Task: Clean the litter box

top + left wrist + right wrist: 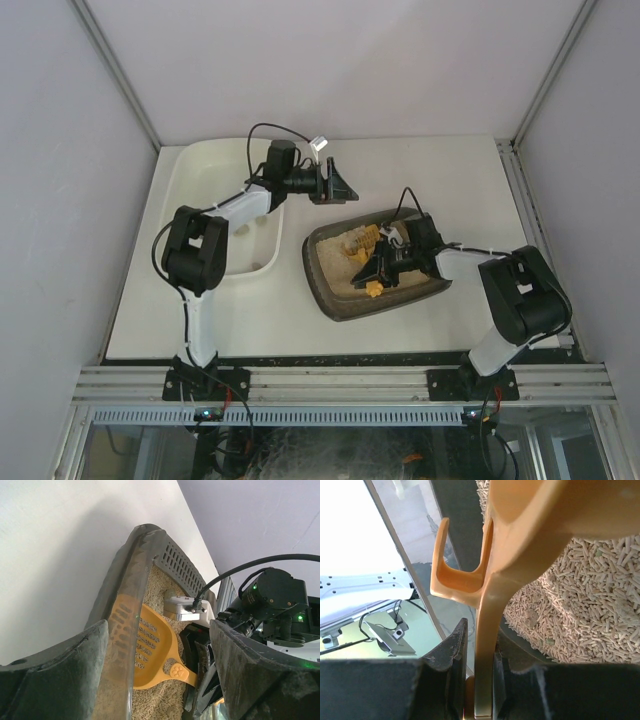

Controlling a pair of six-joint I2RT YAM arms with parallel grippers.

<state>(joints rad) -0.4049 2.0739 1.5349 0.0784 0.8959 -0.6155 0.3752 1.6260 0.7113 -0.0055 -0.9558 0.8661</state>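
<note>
The litter box [330, 290] is a dark tray of beige pellets right of the table's middle; its slotted rim [145, 545] shows in the left wrist view. An orange slotted scoop [362, 243] lies head-down on the litter [580, 600]. My right gripper [386, 268] is inside the box, shut on the scoop's handle [489, 630], which runs up between its fingers. My left gripper [343, 185] hovers open just beyond the box's far-left corner. Between its two wide fingers [55, 675] I see the scoop [150, 650] and the right wrist.
A larger white tub [200, 170] stands at the back left, partly under the left arm. Grey walls close the table on three sides. A metal rail [340, 382] runs along the near edge.
</note>
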